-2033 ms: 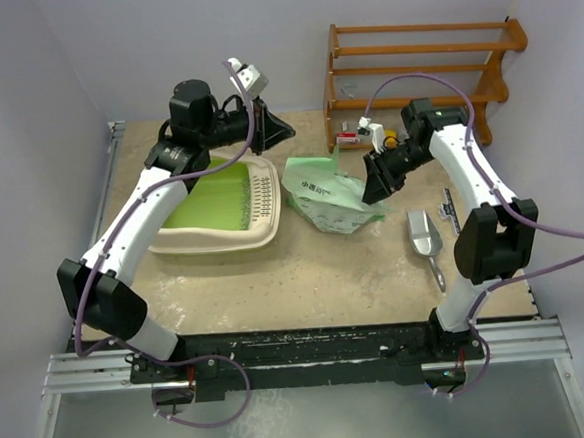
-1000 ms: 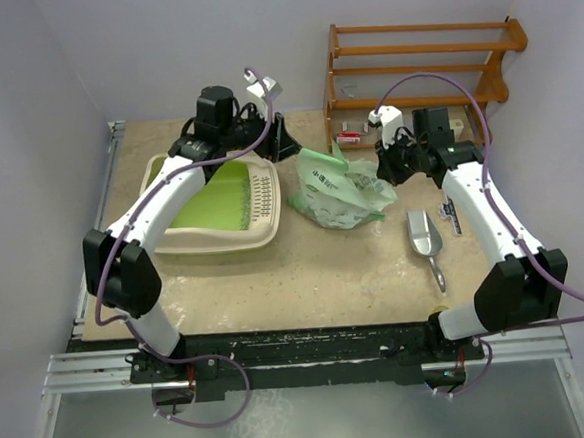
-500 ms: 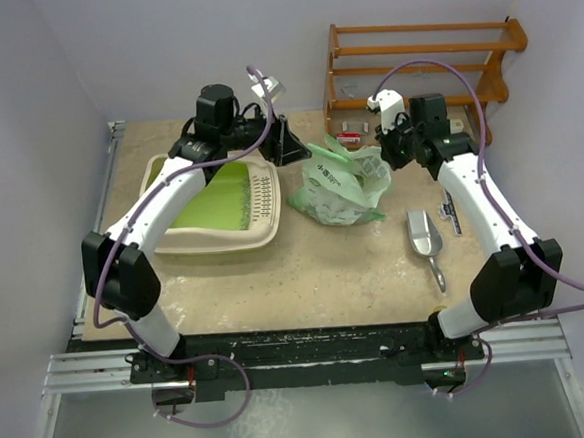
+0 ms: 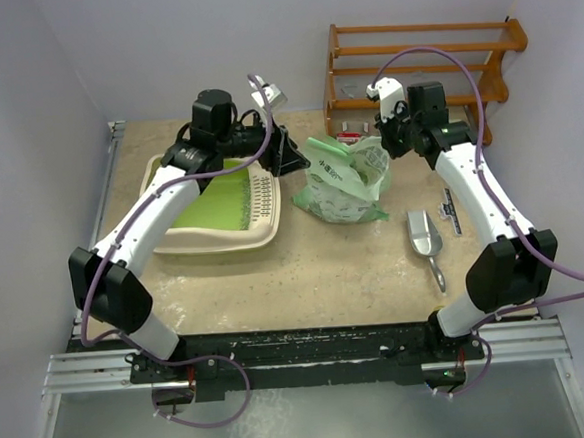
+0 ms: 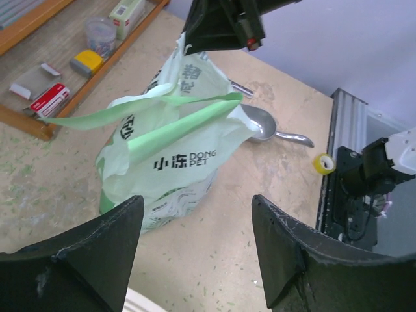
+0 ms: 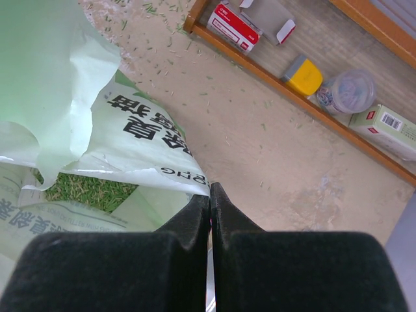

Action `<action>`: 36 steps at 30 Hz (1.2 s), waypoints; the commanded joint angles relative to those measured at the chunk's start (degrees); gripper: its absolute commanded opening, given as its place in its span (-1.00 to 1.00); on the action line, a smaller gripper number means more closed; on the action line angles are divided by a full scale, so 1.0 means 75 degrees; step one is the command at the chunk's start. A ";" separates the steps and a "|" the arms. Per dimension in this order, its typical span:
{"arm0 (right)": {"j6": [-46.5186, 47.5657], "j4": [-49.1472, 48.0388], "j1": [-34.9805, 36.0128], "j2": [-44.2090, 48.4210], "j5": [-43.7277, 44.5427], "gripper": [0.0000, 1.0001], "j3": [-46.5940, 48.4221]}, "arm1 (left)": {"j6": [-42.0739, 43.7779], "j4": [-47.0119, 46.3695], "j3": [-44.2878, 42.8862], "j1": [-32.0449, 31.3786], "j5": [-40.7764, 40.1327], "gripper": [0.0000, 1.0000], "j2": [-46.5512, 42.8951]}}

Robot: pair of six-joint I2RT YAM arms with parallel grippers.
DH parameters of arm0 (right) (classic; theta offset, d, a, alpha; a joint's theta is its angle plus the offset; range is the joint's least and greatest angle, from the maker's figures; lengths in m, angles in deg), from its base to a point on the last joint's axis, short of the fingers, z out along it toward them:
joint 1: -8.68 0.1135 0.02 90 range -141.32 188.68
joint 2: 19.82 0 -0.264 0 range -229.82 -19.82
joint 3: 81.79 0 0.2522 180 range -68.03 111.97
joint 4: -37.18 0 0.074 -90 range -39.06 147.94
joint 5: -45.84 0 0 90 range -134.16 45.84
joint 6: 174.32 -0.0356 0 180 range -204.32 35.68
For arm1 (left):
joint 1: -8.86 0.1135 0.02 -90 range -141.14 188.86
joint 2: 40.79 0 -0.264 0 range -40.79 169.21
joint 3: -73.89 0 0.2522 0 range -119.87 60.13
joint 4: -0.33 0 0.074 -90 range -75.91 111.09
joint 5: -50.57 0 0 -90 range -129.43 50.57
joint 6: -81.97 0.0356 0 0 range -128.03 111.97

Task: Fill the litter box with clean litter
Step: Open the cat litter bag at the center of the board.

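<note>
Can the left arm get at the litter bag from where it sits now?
Probably yes. The left gripper is open and faces the bag, with only table surface between them. The right gripper, shut on the bag's top edge, is on the far side.

gripper (image 6: 209, 195): pinching bag (image 6: 130, 146) edge | litter (image 6: 84, 188): inside bag | shelf (image 6: 260, 68): boxes (image 6: 233, 27), jar (image 6: 351, 91)

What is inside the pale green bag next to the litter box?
Through the bag's open mouth, a patch of green litter shows in the right wrist view. The printed plastic covers the rest, so how full the bag is cannot be seen.
</note>
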 commanded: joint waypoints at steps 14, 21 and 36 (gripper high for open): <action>-0.0189 -0.0296 -0.0085 0.0284 -0.0133 -1.00 -0.0084 | 0.0794 -0.1320 -0.0877 -0.0012 -0.1008 0.34 0.1187; -0.0274 -0.0132 -0.0086 0.0287 -0.0131 -1.00 -0.0139 | 0.0375 -0.1622 -0.1192 -0.0014 0.0145 0.29 0.1779; -0.0458 0.0134 -0.0086 0.0145 0.0181 -0.84 0.0599 | -0.0727 -0.2664 -0.0900 -0.0021 0.0722 -0.94 0.1874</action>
